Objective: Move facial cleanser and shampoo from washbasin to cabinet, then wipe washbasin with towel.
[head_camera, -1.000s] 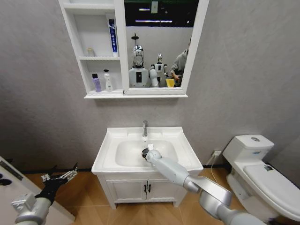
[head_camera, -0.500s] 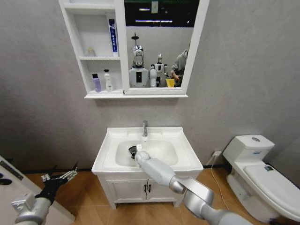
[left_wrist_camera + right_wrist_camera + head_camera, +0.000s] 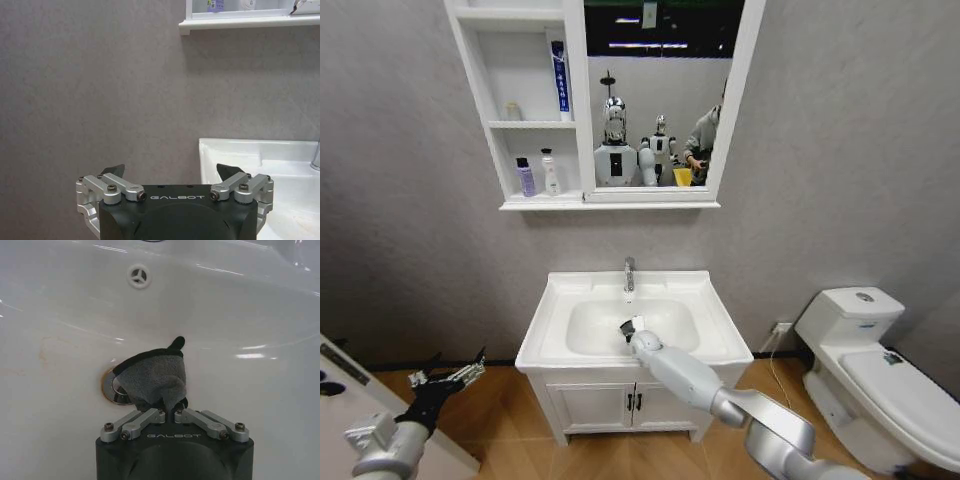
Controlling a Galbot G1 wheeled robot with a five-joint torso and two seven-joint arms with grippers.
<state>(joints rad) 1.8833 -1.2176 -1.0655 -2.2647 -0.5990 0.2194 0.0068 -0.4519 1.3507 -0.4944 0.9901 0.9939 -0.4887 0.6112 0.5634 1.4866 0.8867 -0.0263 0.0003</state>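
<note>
1. From the head view, the white washbasin (image 3: 548, 325) stands against the grey wall with its chrome tap (image 3: 629, 273) at the back edge of the oval bowl. The right arm reaches up from below, and the right gripper (image 3: 630, 330) sits down inside the bowl near its front, with a dark scrap of the towel (image 3: 626, 328) showing at its tip.
2. Above hangs the white cabinet (image 3: 478, 70), its open shelves beside a white-framed mirror (image 3: 660, 95). A purple bottle (image 3: 525, 177) and a white bottle (image 3: 550, 172) stand side by side on the lowest shelf, a blue tube (image 3: 560, 76) leans upright on the shelf above, and a small pale jar (image 3: 512, 111) rests at that shelf's back.
3. The left gripper (image 3: 448, 379) hangs low beside the vanity, well apart from the basin. A white toilet (image 3: 865, 365) stands off to the robot's right.
4. In the left wrist view, that gripper (image 3: 170, 172) has its dark fingertips spread wide with nothing between them; the basin's rim (image 3: 235, 147) lies beyond it.
5. In the right wrist view, the right gripper (image 3: 170, 407) is pinched tight on the towel (image 3: 152, 377), a small grey fleecy cloth with a black edge, bunched up and pressed on the bowl's white surface. It partly covers the brass-ringed drain (image 3: 111, 389). The round overflow hole (image 3: 139, 276) sits higher up the wall of the bowl.
</note>
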